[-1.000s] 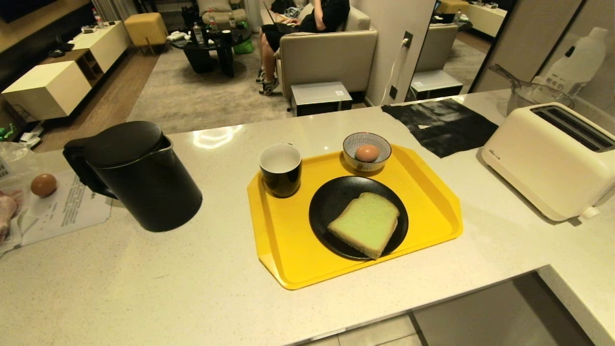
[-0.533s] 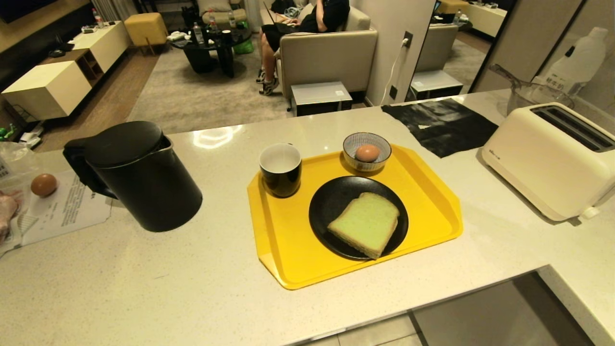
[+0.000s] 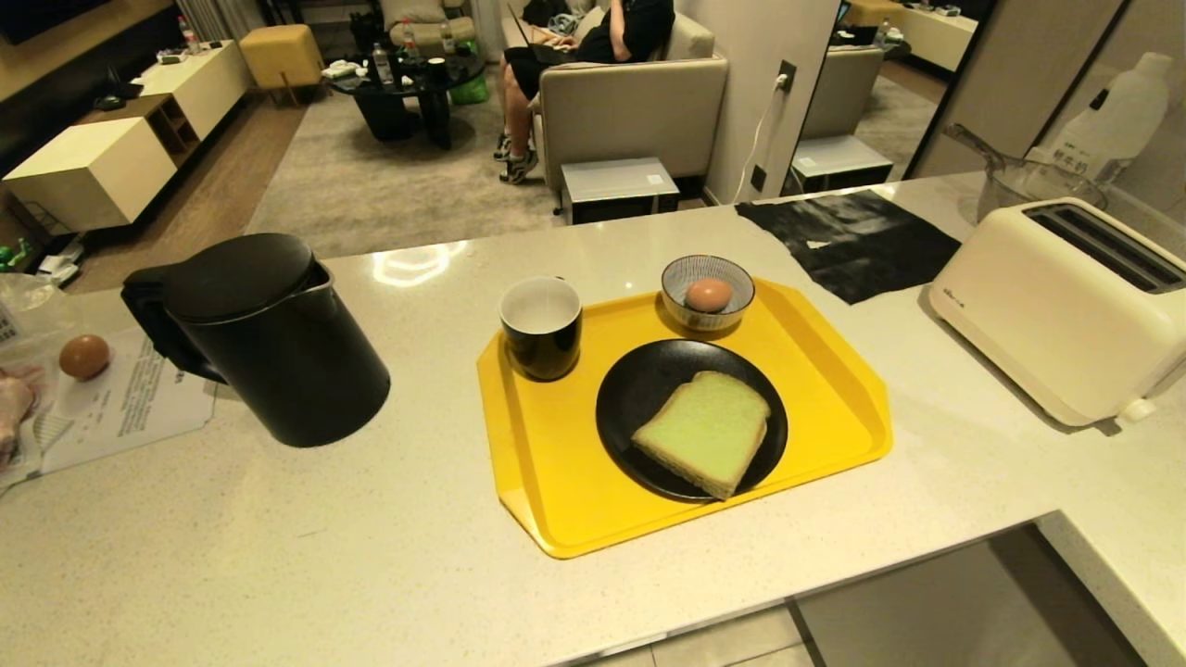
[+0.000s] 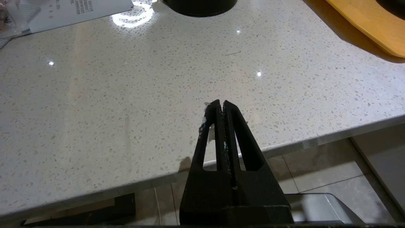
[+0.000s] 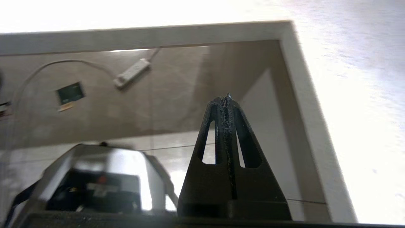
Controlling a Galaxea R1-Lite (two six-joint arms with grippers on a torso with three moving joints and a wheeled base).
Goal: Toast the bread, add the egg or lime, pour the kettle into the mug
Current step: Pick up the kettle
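- Sitting on a black plate (image 3: 630,408) on the yellow tray (image 3: 834,408), the bread (image 3: 702,431) looks pale – the toaster (image 3: 1047,315), at the right of the bench (image 3: 278,547), has both slots empty.
- The egg (image 3: 709,295) lies in a small striped bowl (image 3: 732,273) at the tray's far edge; a second egg (image 3: 84,356) rests on papers far left.
- The mug (image 3: 542,326) stands at the tray's far-left corner and its white inside is in view; the kettle (image 3: 264,338) stands upright, off the tray to its left.
- By my reading, toasting and pouring are already done.
- The left gripper (image 4: 220,104) hangs over the bench's near edge, fingers pressed together, holding nothing.
- The right gripper (image 5: 226,98) – also closed and empty – sits above bench height, over the floor.
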